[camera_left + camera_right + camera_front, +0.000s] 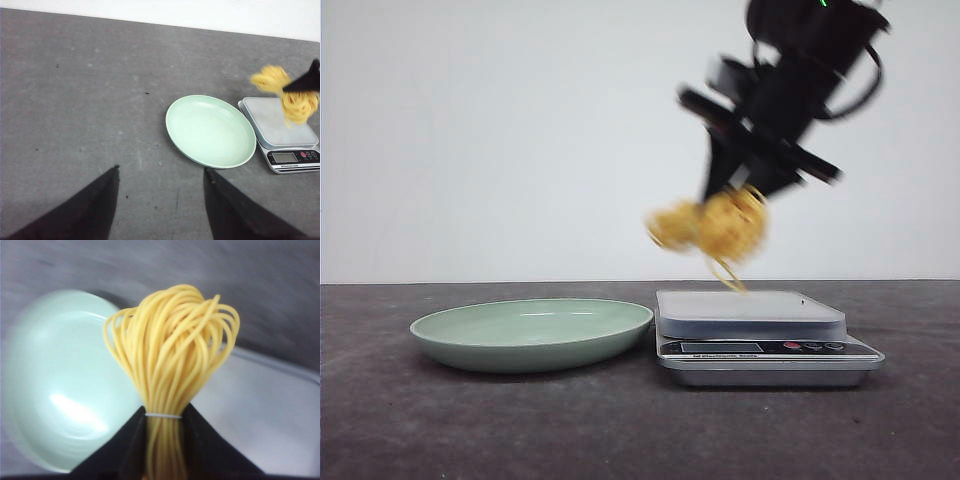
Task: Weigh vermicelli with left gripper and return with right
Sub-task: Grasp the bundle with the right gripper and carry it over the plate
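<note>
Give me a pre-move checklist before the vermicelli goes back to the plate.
1. Grip: right gripper jaws shut on the vermicelli at its tied waist: ok.
2. Lifted clear of the scale: ok, bundle hangs above the platform.
3. Loose strand trailing toward the scale platform: contact cannot tell, image blurred.
4. Plate bare and ready to receive: ok.
5. Left gripper open and back from the plate, out of the path: ok.
6. Scale display reading: cannot tell.
</note>
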